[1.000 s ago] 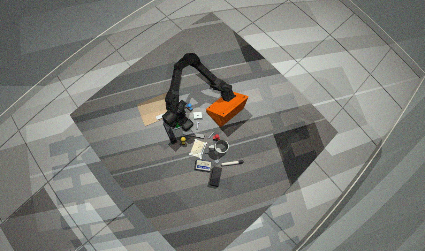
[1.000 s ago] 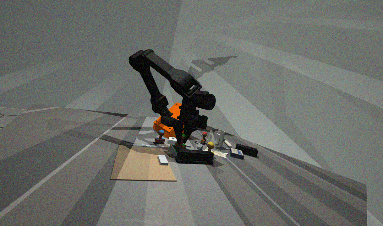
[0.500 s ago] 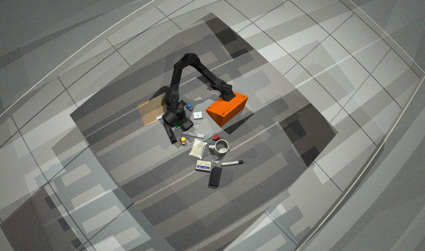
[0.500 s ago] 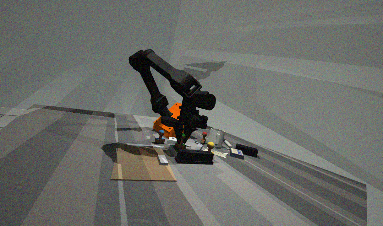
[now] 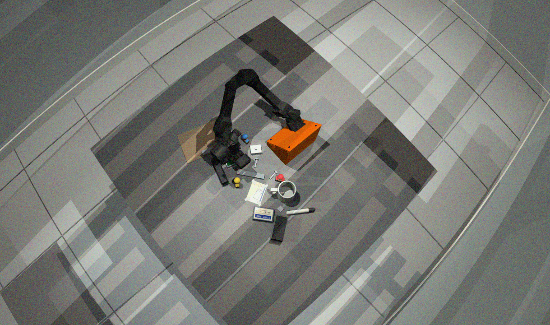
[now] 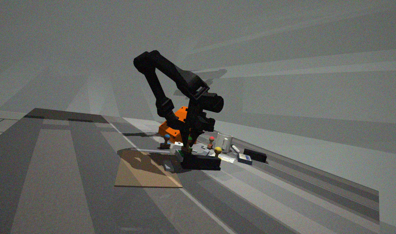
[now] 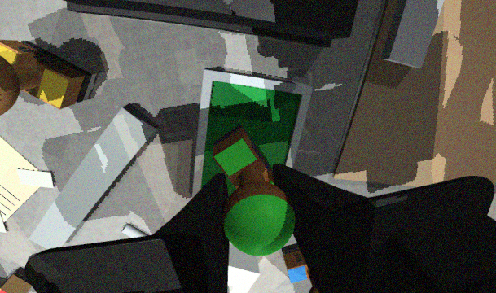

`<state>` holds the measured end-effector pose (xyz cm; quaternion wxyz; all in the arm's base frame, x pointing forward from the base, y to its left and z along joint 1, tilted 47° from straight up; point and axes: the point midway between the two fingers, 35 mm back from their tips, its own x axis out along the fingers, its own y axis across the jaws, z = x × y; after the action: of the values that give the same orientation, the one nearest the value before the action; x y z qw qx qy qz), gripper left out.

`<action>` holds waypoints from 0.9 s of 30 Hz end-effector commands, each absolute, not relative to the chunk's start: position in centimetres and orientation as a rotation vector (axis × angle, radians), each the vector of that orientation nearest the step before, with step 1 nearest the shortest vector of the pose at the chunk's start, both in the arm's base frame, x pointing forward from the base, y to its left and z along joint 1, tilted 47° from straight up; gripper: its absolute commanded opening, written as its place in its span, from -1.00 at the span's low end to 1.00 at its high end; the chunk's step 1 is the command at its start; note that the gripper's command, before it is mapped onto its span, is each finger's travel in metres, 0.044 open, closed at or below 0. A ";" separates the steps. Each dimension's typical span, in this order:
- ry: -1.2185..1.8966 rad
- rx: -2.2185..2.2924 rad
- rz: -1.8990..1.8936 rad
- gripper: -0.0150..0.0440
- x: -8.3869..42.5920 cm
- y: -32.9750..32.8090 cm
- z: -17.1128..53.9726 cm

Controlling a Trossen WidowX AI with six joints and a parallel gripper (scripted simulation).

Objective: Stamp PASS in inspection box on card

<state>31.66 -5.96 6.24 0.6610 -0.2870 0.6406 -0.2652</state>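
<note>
1. The gripper is pinching the green-knobbed stamp by its handle, one finger on either side.
2. The stamp's base is over the green ink pad; whether it touches the ink cannot be told. No lettering shows, but this is presumably the PASS stamp, and inking looks like the step in hand.
3. Just beside the pad lies a flat grey bar, with the yellow-knobbed stamp near it.
4. Beyond the bar is the card, taped at its corners.
5. Next, after firm contact with the ink, the move calls for a straight lift, carrying clear of bar and yellow knob, then squaring the base to the inspection box.
</note>
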 end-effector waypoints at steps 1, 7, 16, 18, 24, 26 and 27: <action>1.444 -0.643 -0.604 -0.49 31.7 -5.8 6.5; 1.445 -0.642 -0.603 -0.49 31.8 -5.1 7.1; 1.445 -0.642 -0.602 -0.49 31.7 -4.0 8.0; 1.445 -0.642 -0.602 -0.49 31.7 -3.8 8.3; 1.445 -0.642 -0.602 -0.49 31.7 -3.1 8.9; 1.445 -0.642 -0.602 -0.49 31.6 -2.8 9.2; 1.445 -0.642 -0.602 -0.49 31.6 -2.7 9.3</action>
<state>31.53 -3.10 8.89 0.6602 -0.2878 0.6410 -0.2654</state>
